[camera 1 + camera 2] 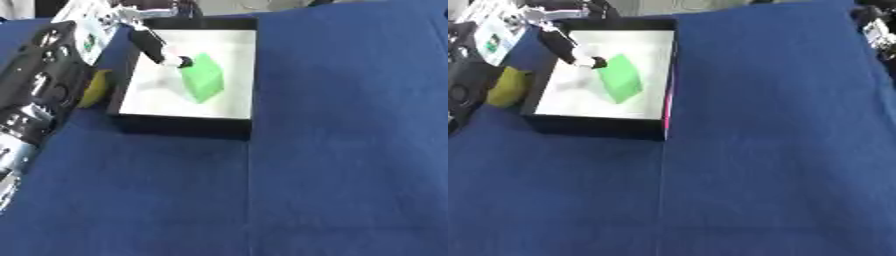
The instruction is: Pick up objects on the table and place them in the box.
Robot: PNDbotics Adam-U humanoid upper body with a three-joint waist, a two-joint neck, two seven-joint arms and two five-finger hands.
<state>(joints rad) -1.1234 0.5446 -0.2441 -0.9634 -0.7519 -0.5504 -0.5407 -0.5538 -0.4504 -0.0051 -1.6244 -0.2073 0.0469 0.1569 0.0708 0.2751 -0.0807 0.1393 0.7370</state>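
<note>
Green block (pixel 203 77) is lying tilted on the white floor of the black box (pixel 184 123) near the worktop's (pixel 350 150) far left corner, the left hand (pixel 162 50) reaching over the box, one outstretched finger touching the block's upper edge, fingers relaxed, while a yellow object (pixel 507 86) is sitting just left of the box.

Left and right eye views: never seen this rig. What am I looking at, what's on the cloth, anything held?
Both pictures come from one stereo camera in a humanoid robot's head, looking down at a table covered in blue cloth. The black arm entering from the left is the robot's own left arm; its left hand reaches over a black box with a white floor. Its fingertips are at a green block inside the box; whether they pinch it is unclear. A yellowish object lies left of the box. The right hand isn't clearly visible.
</note>
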